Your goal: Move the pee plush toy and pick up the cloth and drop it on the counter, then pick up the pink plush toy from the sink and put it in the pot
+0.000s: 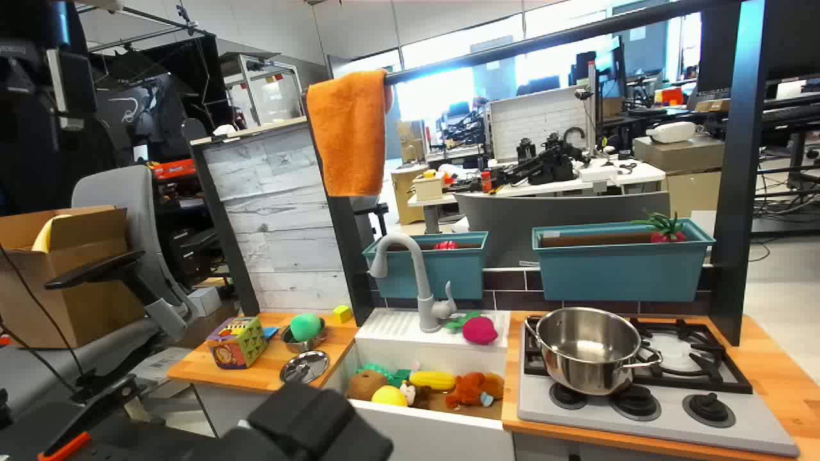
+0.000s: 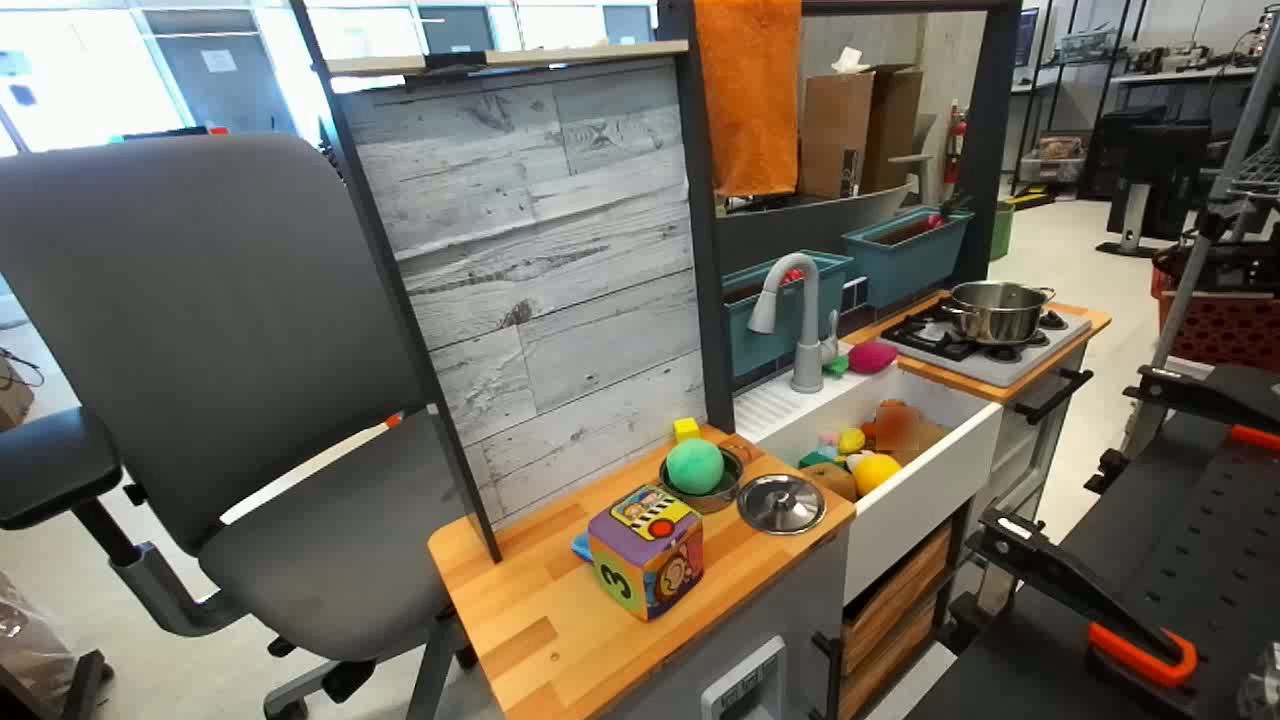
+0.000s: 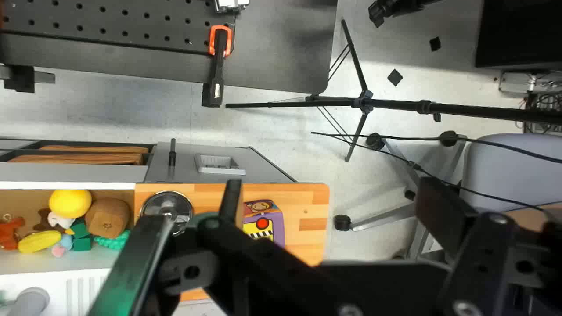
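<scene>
The green plush toy sits in a small grey bowl on the wooden counter, and shows in both exterior views. The orange cloth hangs over the rail beside the post, above the sink. The pink plush toy lies on the sink's back ledge beside the faucet, also in an exterior view. The steel pot stands uncovered on the stove. My gripper is open, fingers wide apart, nothing between them, high above the counter's end. Its left finger partly hides the green toy.
A picture cube, a metal lid and a small yellow block lie on the counter. The faucet rises behind the basin, which holds several toys. Two teal planters stand behind. A chair stands beside the counter.
</scene>
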### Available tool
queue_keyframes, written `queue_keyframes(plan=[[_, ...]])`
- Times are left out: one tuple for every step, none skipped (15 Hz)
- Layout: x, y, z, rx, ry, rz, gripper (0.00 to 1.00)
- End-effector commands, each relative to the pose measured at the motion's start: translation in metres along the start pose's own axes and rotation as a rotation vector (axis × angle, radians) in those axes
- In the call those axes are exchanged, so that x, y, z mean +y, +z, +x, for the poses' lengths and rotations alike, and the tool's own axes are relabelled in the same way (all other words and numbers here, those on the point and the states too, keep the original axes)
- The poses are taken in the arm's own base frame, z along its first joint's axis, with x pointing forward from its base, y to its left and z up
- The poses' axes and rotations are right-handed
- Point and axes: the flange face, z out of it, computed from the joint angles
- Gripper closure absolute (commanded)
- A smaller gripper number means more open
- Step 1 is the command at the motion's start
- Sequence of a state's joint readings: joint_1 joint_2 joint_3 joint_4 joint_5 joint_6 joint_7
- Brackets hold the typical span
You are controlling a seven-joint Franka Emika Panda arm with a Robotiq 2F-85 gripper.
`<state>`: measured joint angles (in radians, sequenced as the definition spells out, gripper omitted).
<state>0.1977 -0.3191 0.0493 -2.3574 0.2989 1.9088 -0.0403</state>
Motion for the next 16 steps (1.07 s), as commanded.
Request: queue_keyframes(plan=[[0.000, -0.001, 0.000, 0.000, 0.000, 0.000, 0.00], [0.000, -0.001, 0.000, 0.001, 0.000, 0.000, 0.00], [0.000, -0.001, 0.000, 0.001, 0.000, 0.000, 0.00], [0.000, -0.001, 0.000, 0.001, 0.000, 0.000, 0.00], [0.000, -0.001, 0.000, 0.001, 0.000, 0.000, 0.00], [0.000, -0.001, 0.000, 0.001, 0.000, 0.000, 0.00], [0.002, 0.002, 0.004, 0.016, -0.003, 0.013, 0.00], [0.007, 0.009, 0.012, 0.033, -0.001, 0.015, 0.00], [0.012, 0.016, 0.020, 0.046, -0.008, 0.013, 0.00], [0.017, 0.024, 0.031, 0.084, 0.002, 0.024, 0.00], [0.022, 0.034, 0.043, 0.118, 0.003, 0.018, 0.00], [0.026, 0.049, 0.056, 0.137, 0.006, 0.016, 0.00], [0.030, 0.060, 0.067, 0.153, 0.013, 0.014, 0.00], [0.035, 0.076, 0.079, 0.153, 0.016, 0.006, 0.00], [0.039, 0.093, 0.091, 0.157, 0.020, -0.015, 0.00], [0.044, 0.106, 0.102, 0.175, 0.022, -0.029, 0.00]])
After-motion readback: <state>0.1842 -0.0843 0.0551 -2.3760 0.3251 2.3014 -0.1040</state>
